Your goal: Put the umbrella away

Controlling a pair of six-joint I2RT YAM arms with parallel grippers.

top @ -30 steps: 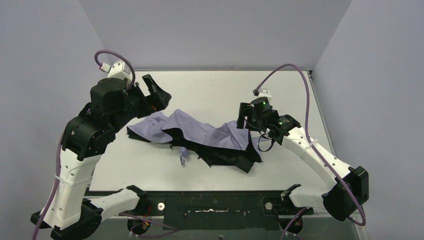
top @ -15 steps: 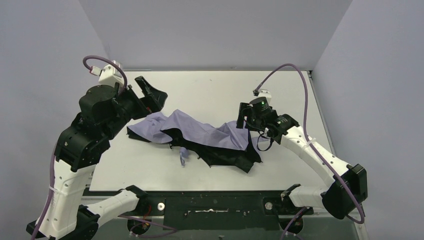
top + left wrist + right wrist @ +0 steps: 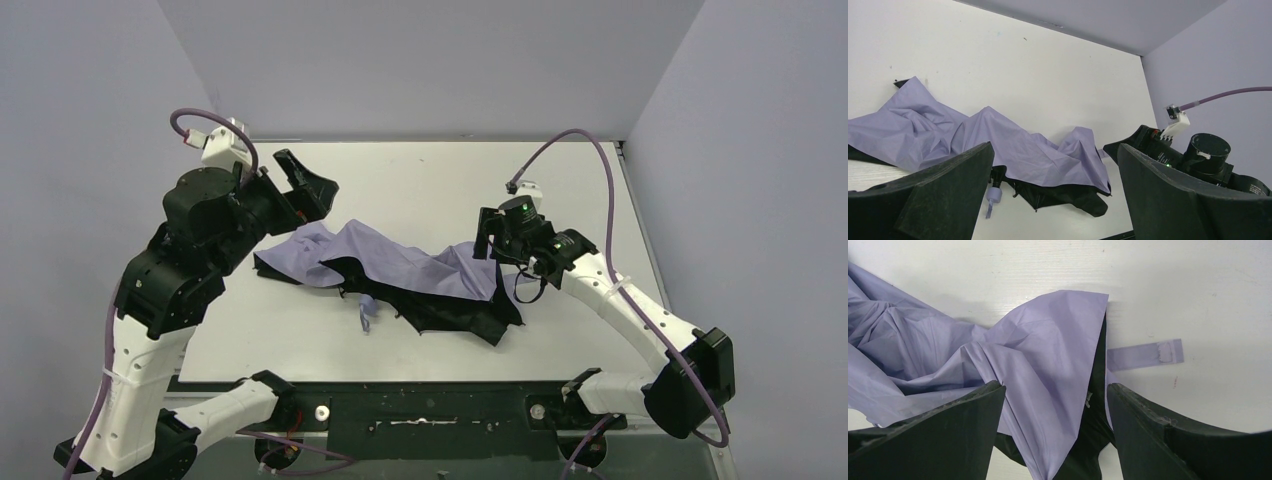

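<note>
The umbrella (image 3: pixel 400 262) lies collapsed across the middle of the table, pale lavender fabric on top and black lining along its near edge. Its lavender knob handle (image 3: pixel 367 303) and small strap point toward me. My left gripper (image 3: pixel 305 186) is open and empty, held above the table off the umbrella's left end. The left wrist view looks along the umbrella (image 3: pixel 1013 150), with the knob (image 3: pixel 993 195) beside my left finger. My right gripper (image 3: pixel 490 243) is open over the umbrella's right end. The right wrist view shows lavender fabric (image 3: pixel 1043 365) and black lining between the spread fingers (image 3: pixel 948 435).
A lavender closing strap (image 3: pixel 1144 354) lies flat on the white table (image 3: pixel 450 180) right of the fabric. Grey walls stand on three sides. The black mounting rail (image 3: pixel 430 405) runs along the near edge. Purple cables loop above both wrists.
My left arm has risen a little, staying open. The right arm and the umbrella have barely moved.
</note>
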